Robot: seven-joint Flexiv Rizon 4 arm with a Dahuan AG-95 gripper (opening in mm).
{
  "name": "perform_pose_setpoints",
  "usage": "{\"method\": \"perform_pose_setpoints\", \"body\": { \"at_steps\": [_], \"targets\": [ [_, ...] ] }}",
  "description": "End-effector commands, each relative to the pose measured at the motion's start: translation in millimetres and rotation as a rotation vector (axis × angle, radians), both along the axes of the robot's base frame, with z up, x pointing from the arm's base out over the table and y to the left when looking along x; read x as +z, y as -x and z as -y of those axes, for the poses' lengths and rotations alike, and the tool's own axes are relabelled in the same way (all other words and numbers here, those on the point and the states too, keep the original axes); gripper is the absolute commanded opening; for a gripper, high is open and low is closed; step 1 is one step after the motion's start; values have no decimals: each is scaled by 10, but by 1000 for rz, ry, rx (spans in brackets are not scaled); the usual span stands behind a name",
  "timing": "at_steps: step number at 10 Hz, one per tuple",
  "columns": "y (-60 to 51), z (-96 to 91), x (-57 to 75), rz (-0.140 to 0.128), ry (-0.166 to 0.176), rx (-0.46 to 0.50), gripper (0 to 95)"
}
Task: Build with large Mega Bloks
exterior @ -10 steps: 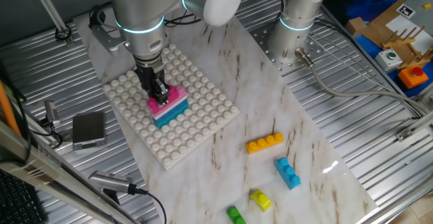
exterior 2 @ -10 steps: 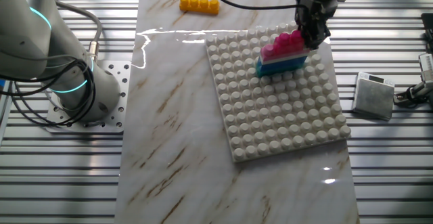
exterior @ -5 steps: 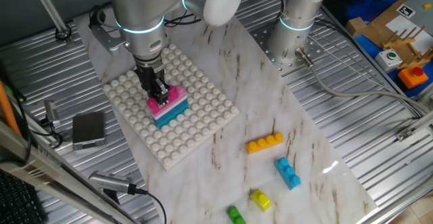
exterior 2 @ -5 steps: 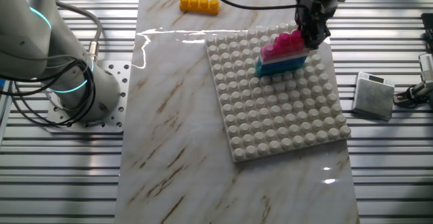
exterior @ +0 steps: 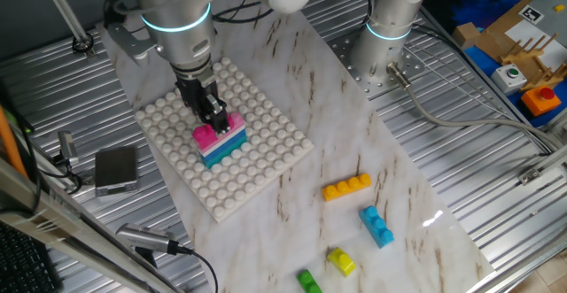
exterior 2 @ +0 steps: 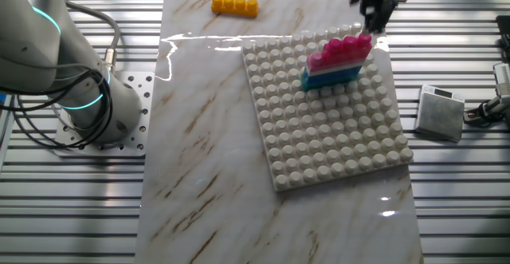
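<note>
A stack of large Mega Bloks point(exterior: 221, 141) stands on the white studded baseplate point(exterior: 257, 165), teal at the bottom, then blue, white and pink, with a magenta bar point(exterior 2: 341, 50) on top. My gripper point(exterior: 219, 119) hangs just above the magenta bar's far end, fingers slightly apart and holding nothing. In the other fixed view the gripper point(exterior 2: 374, 13) sits above the stack's right end, clear of it. Loose on the marble lie an orange bar point(exterior: 346, 187), a blue brick point(exterior: 376, 226), a yellow brick point(exterior: 341, 260) and a green brick point(exterior: 308, 281).
A grey box point(exterior: 116, 169) lies left of the baseplate on the ribbed metal. A second arm's base point(exterior: 381, 54) stands at the table's far side, with cables around it. Cardboard and coloured items point(exterior: 518, 45) crowd the back right.
My gripper has let go of the magenta bar and risen off the stack. The stack stays in place on the baseplate.
</note>
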State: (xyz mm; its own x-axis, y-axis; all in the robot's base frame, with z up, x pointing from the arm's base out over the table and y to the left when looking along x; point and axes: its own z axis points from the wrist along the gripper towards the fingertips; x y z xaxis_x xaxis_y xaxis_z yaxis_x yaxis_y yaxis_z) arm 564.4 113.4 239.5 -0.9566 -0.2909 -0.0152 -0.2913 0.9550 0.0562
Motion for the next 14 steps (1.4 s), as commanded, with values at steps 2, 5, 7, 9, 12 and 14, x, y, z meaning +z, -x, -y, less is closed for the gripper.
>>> {"method": "perform_pose_setpoints", "body": {
  "at_steps": [2, 5, 7, 9, 12, 14],
  "targets": [
    [5, 0, 10, 9, 1, 13, 570],
    [3, 11, -9, 8, 4, 26, 0],
    [5, 28, -35, 7, 7, 43, 0],
    [1, 23, -42, -13, -12, 60, 0],
    [1, 23, -42, -47, 13, 59, 0],
    [1, 23, -42, -46, 12, 27, 0]
  ]
}}
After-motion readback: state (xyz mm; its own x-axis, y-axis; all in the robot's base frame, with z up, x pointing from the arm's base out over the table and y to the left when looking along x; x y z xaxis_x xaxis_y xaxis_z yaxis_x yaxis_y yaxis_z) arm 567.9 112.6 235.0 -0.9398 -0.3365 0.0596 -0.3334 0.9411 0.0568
